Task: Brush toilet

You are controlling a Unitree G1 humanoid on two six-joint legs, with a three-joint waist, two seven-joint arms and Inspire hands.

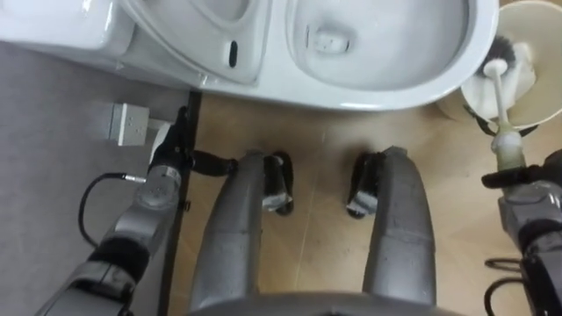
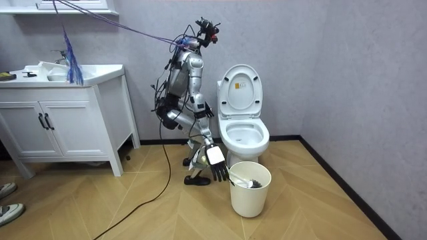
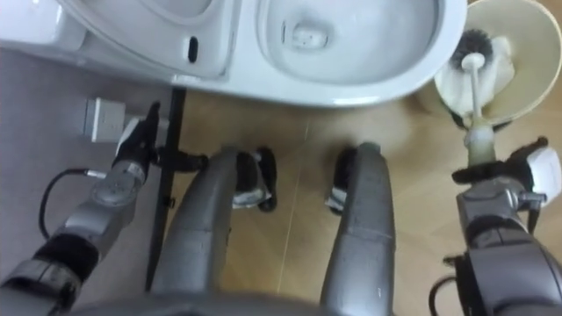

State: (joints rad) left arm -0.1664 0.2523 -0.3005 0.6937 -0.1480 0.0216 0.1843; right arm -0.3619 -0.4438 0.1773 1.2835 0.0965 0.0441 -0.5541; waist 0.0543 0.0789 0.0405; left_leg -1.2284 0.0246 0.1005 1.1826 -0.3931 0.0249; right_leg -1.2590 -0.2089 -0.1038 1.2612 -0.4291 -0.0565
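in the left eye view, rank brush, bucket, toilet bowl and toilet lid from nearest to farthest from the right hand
1. brush, handle end at the right hand, far right
2. bucket, upper right corner
3. toilet bowl, top centre
4. toilet lid, upper left

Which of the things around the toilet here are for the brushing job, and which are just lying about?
For the job: toilet, toilet brush, the bucket it stands in, right hand gripping its handle.
Lying about: white cabinet, white box on the wall, a person's shoes.
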